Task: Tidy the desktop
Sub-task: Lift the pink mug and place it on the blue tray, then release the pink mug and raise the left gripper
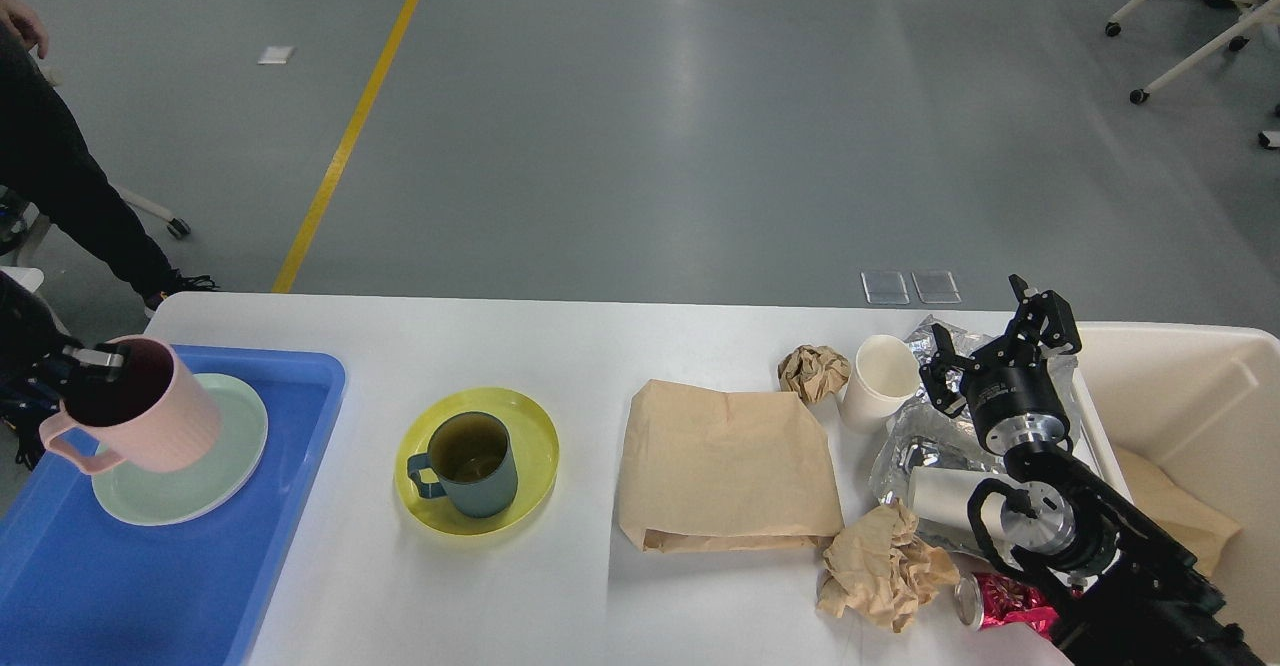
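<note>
Left end effector [95, 364] grips a pink mug [140, 406] over the blue tray [300, 386] – for stowing; right end effector [995, 341] hangs open above bench [560, 346] litter.

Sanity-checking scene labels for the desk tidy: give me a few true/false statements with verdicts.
1. The pink mug is held by the left gripper over the blue tray. True.
2. The blue-grey mug stands on the green plate. False: it stands on the yellow plate.
3. The right gripper grips the white paper cup. False: it is open, holding nothing.
4. The flat paper bag lies on the desktop. True.
</note>
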You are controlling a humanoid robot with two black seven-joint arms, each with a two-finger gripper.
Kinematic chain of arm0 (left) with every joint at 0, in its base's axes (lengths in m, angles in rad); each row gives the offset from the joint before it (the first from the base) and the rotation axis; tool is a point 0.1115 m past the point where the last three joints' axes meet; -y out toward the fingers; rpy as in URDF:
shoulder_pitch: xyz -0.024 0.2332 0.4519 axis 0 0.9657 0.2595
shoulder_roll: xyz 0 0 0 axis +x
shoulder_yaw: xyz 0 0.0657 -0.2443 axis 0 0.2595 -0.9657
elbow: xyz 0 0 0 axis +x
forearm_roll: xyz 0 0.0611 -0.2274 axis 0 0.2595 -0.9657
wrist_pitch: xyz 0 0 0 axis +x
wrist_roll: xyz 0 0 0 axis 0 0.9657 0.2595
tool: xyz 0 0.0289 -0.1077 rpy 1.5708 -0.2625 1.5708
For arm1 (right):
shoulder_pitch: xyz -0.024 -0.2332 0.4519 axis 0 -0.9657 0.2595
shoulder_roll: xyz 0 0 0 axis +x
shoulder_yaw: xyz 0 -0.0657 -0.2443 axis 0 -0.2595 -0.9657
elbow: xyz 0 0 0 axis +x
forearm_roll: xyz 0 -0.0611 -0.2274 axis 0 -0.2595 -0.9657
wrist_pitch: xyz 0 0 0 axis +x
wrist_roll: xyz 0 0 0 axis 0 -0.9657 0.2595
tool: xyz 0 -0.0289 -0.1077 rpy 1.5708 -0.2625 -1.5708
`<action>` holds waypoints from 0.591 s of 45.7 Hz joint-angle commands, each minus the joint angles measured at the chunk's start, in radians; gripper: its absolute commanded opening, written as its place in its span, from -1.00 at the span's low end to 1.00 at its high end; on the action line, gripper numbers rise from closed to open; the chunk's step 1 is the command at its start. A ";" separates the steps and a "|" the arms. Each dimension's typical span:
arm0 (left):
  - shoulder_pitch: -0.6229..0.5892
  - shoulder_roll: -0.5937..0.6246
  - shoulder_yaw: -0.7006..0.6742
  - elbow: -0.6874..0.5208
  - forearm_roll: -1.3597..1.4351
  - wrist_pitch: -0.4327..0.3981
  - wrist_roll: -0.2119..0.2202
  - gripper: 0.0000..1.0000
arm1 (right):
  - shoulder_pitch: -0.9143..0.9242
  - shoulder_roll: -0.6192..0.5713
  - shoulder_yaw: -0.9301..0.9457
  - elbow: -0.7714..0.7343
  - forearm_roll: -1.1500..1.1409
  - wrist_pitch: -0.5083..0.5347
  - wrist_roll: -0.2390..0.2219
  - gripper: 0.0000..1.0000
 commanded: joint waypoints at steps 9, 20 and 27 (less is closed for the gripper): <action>0.376 0.124 -0.205 0.257 0.150 -0.002 -0.086 -0.93 | 0.000 0.002 0.000 0.000 0.000 0.000 0.000 1.00; 0.536 0.135 -0.245 0.381 0.180 0.038 -0.206 -0.93 | 0.000 0.002 0.000 -0.002 0.000 0.000 0.000 1.00; 0.681 0.138 -0.360 0.459 0.181 0.085 -0.209 -0.93 | 0.000 0.000 0.000 -0.002 0.000 0.000 0.000 1.00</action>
